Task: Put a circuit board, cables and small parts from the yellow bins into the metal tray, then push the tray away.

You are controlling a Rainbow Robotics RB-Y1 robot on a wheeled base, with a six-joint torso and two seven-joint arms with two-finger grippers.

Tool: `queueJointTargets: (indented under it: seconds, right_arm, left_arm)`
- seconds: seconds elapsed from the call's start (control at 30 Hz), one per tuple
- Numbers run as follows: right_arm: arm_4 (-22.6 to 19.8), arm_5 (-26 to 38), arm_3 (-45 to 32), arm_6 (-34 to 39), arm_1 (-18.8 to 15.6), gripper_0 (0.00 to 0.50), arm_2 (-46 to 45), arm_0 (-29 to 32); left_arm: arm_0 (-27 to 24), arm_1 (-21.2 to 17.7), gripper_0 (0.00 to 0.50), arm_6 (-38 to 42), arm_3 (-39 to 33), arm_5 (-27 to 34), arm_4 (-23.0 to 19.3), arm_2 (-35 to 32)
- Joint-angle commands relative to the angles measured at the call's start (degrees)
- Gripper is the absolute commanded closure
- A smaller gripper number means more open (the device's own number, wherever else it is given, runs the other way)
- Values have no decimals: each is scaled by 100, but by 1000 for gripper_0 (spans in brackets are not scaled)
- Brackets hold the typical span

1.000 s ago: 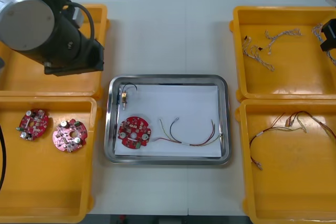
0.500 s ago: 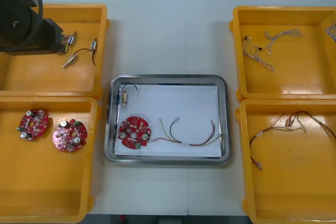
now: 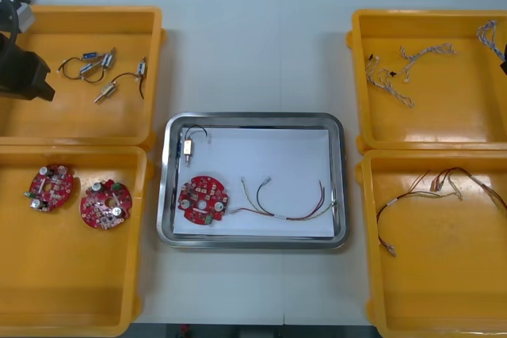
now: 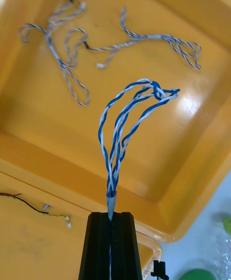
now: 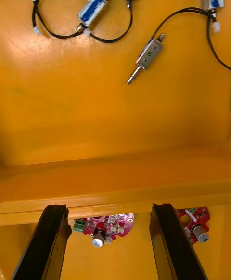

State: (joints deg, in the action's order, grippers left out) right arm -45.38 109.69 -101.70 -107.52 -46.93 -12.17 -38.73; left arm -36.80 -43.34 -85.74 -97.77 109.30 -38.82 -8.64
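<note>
Shiny metal tray (image 3: 253, 119), glossy plastic bins (image 3: 63, 290)

Four yellow bins (image 3: 79, 290) flank one metal tray (image 3: 253, 119). Three circuit boards (image 3: 202, 200) show, one in the tray, two left of it. Small metal parts (image 3: 188, 148) number about six, one in the tray.

Legible markings: none found.
One small metal part (image 5: 148, 57) in the yellow bin (image 5: 96, 116) carries a small dark mark on its casing, too small to read. Any print on the red circuit board (image 3: 202, 200) in the metal tray (image 3: 253, 119) is likewise unreadable.
</note>
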Motion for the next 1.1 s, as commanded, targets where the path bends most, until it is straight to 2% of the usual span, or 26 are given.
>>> queueJointTargets:
  seconds: [0.03, 0.13, 0.43, 0.6, 0.77, 0.97, 1.1]
  right_arm:
    - [-331, 31, -790, -287, 176, 500, 171, 155]
    - [-480, 31, -1124, -261, 290, 500, 417, 155]
    - [-506, 31, -1933, -243, 545, 500, 1375, 155]
    - [-366, 31, -2302, -138, 580, 500, 2113, 155]
    - [-172, 31, -2522, -50, 650, 500, 2746, 102]
    - [47, -237, -2557, 29, 747, 500, 3546, -126]
    - [232, -492, -2495, 91, 879, 500, 4073, -276]
  left_arm:
    - [59, -289, 0, 22, 4, -278, 68, -401]
    - [59, -289, 0, -13, 4, -401, 50, -507]
    - [59, -289, 0, -13, 4, -674, 76, -533]
    - [59, -280, 0, -22, 74, -700, 68, -463]
    - [50, -254, 0, -119, 347, -1034, 33, -225]
    - [-55, -113, 0, -786, 760, -1465, 6, 30]
    - [-231, -61, 0, -1094, 865, -1614, 76, 451]
